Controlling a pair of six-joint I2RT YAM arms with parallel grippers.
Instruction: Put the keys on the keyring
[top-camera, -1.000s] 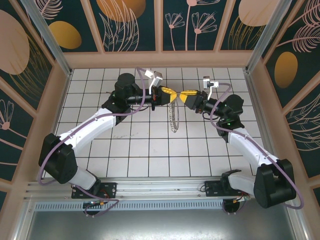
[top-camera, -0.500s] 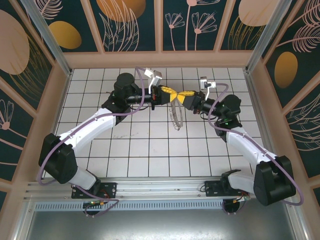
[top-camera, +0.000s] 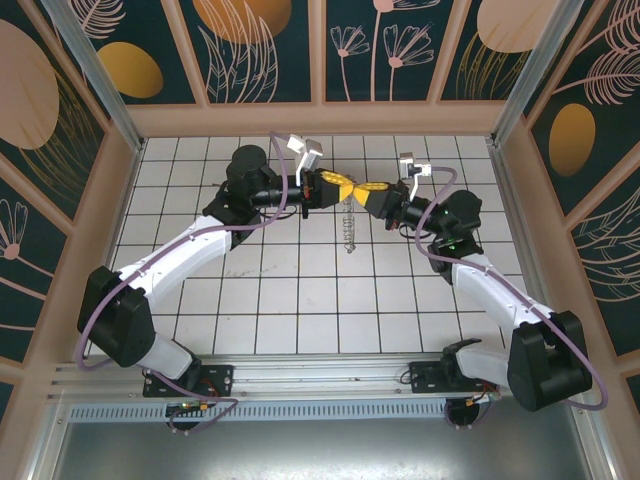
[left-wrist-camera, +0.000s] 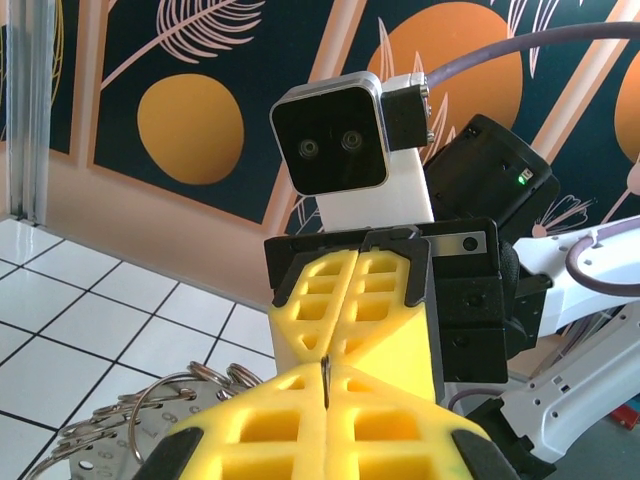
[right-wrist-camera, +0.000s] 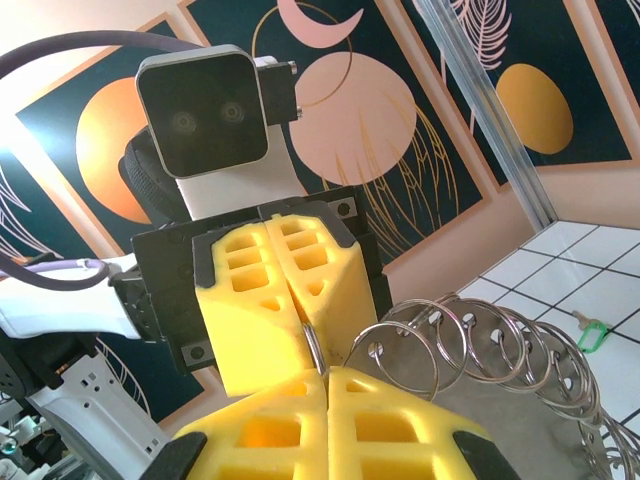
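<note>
On tiles (right-wrist-camera: 610, 262): tiny key (right-wrist-camera: 590, 336), grn head

metal keyring (top-camera: 348, 228), matt yellow end effector pads (left-wrist-camera: 390, 300), smooth tiles (top-camera: 300, 300)

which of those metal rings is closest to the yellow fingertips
The first ring of the row in the right wrist view, right beside where the yellow fingertips meet. The others trail away to its right, toward the tiles.
</note>
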